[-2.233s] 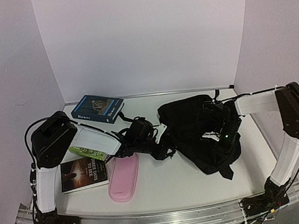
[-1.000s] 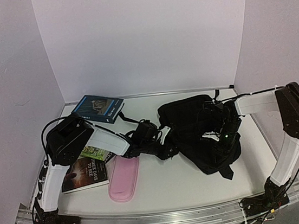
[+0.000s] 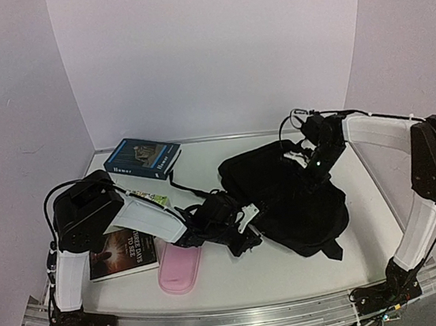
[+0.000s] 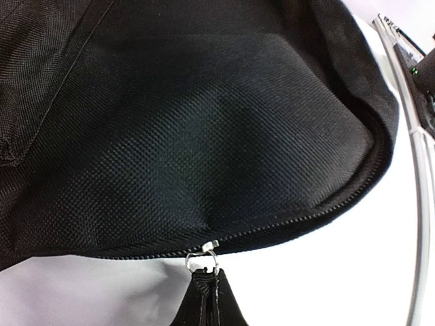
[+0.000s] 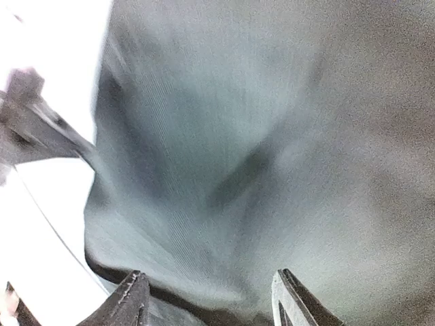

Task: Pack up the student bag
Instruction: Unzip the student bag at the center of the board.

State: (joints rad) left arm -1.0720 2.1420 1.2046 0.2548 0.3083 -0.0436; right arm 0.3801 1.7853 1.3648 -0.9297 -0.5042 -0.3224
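Note:
The student bag (image 3: pixel 285 194), a large black fabric backpack, lies at the middle right of the table. My left gripper (image 3: pixel 241 230) is at the bag's near left edge, shut on the black zip pull (image 4: pixel 204 299). A small metal ring (image 4: pixel 202 260) links the pull to the zip line, which appears closed across the left wrist view. The left fingertips show there. My right gripper (image 3: pixel 312 151) hovers over the bag's far edge. It is open and empty (image 5: pixel 211 299), with blurred bag fabric (image 5: pixel 272 136) filling its view.
A blue book (image 3: pixel 142 157) lies at the back left. A dark book (image 3: pixel 121 252) and a pink pencil case (image 3: pixel 181 267) lie at the near left. A green item (image 3: pixel 146 195) is partly hidden under the left arm. White walls enclose the table.
My left gripper has moved right and nearer along the bag's edge. My right arm has risen from the bag's middle to its far edge. The bag has shifted shape.

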